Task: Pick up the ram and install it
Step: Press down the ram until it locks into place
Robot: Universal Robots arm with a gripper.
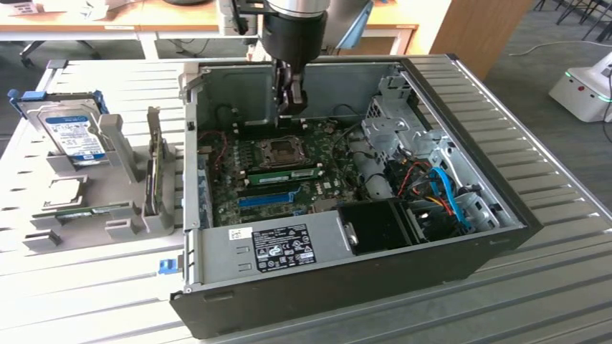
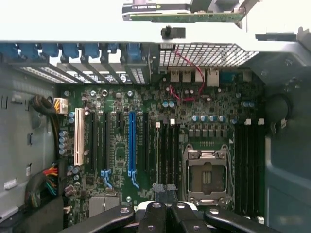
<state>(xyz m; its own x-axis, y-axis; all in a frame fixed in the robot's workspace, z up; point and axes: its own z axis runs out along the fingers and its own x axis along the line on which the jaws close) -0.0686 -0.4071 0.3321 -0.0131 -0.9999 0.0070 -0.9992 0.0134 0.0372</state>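
Observation:
The ram [image 1: 287, 174], a narrow green stick with dark chips, stands seated in a slot on the motherboard [image 1: 316, 154] beside the bare CPU socket [image 1: 284, 150]. In the wrist view it appears edge-on as a thin pale line [image 2: 158, 155] in one of the black slots next to the socket [image 2: 204, 172]. My gripper [image 1: 292, 109] hangs inside the open computer case, above the board and apart from the stick. Its black fingers [image 2: 153, 216] meet at the middle, gripper [image 2: 165, 188] shut with nothing between the tips.
Left of the case in the exterior view, grey holders carry a silver hard drive with a blue label [image 1: 74, 135], an upright card [image 1: 153, 168] and another green stick [image 1: 91, 213]. A long blue slot [image 2: 132, 143], cables [image 1: 445, 190] and the case walls [image 1: 287, 251] surround the board.

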